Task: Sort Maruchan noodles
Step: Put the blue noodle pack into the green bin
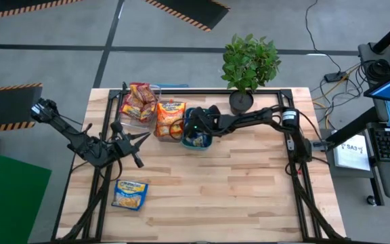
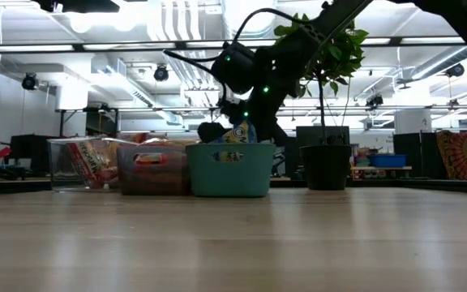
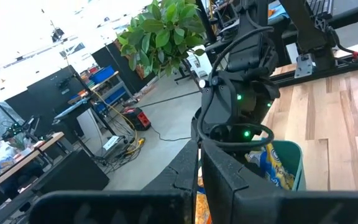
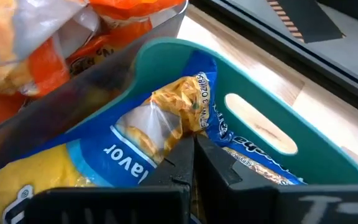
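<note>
The last loose blue-and-yellow packet (image 1: 129,194) is left on the bench's near-left, nearest the left claw (image 1: 138,139), spread empty; the right claw (image 1: 196,127), pressed together, is sunk in the teal bin (image 1: 209,141).

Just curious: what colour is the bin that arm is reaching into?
Teal bin, clearest in the low view.

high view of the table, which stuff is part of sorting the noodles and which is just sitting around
Part of the job:
- blue-and-yellow plastic noodle packet lying alone on the wooden table
- blue-and-yellow packets in the teal plastic bin, with the right gripper over them
- orange packets in the grey bin
- red packets in the clear bin
- left gripper, waiting

Lying about:
- green potted plant
</note>
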You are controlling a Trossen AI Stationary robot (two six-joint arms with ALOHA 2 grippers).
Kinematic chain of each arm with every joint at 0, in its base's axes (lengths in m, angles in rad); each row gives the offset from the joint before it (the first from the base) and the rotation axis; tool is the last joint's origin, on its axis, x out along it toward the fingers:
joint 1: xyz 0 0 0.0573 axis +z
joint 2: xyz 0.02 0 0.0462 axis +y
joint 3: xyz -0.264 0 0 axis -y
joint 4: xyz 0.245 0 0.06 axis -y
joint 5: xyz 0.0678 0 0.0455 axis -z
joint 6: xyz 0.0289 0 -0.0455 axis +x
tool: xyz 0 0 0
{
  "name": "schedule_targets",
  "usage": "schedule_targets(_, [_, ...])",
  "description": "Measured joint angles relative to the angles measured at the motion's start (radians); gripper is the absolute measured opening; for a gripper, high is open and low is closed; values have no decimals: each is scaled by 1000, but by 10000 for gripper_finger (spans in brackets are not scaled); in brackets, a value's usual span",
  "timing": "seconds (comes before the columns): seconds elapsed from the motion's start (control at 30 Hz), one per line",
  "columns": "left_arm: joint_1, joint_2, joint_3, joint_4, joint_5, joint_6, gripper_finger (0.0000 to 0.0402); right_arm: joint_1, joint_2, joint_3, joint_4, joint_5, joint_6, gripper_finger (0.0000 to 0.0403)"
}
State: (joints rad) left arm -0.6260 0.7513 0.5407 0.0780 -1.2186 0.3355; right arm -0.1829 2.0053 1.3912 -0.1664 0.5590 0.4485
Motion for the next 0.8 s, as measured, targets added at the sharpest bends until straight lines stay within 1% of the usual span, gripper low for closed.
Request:
schedule_targets(0.1, [0, 0, 0, 0, 0, 0, 3, 7, -40, -4, -22, -14, -22, 9])
schedule_targets(0.3, [0, 0, 0, -1, -1, 0, 3, 49, -164, -3, -20, -9, -84, 9])
schedule_targets(0.4, [0, 0, 0, -2, -1, -4, 3, 91, -218, -3, -39, -6, -123, 9])
schedule_targets(0.53, [0, 0, 0, -5, -1, -16, 3, 167, -286, -4, -112, -13, -180, 9])
schedule_targets(0.67, [0, 0, 0, -14, 1, -77, 3, 243, -331, -32, -185, -10, -201, 9])
schedule_targets(0.73, [0, 0, 0, -45, 20, -145, 3, 278, -350, -57, -192, -9, -202, 9])
schedule_targets(0.8, [0, 2, 0, -96, 62, -248, 3, 311, -370, -96, -199, -9, -208, 9])
